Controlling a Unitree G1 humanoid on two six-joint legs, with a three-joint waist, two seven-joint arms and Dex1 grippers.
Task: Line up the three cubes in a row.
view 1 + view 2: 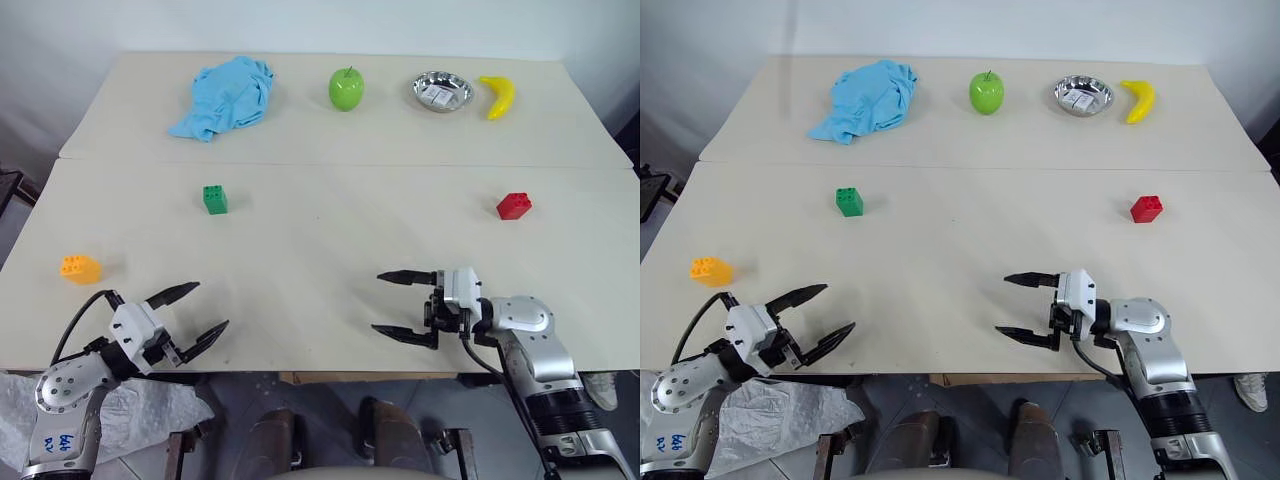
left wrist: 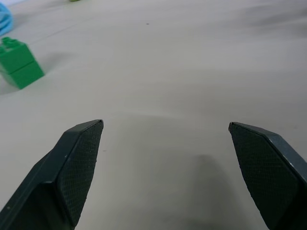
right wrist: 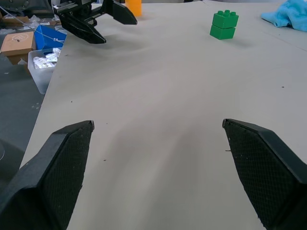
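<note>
Both end effectors, left (image 1: pixel 191 315) and right (image 1: pixel 392 305), hover spread and empty over the worktop (image 1: pixel 320 260); take the orange-yellow cube (image 1: pixel 80 268) just outside the left first, then green cube (image 1: pixel 214 199) ahead, red cube (image 1: pixel 513 205) beyond the right

Two beige tables (image 1: pixel 330 250) are butting edge to edge, a seam running across. A white wall (image 1: pixel 300 25) is standing behind the far table. A grey floor (image 3: pixel 19 120) is showing beside it, holding a blue box (image 3: pixel 48 37) and cardboard box (image 3: pixel 17 43).
</note>
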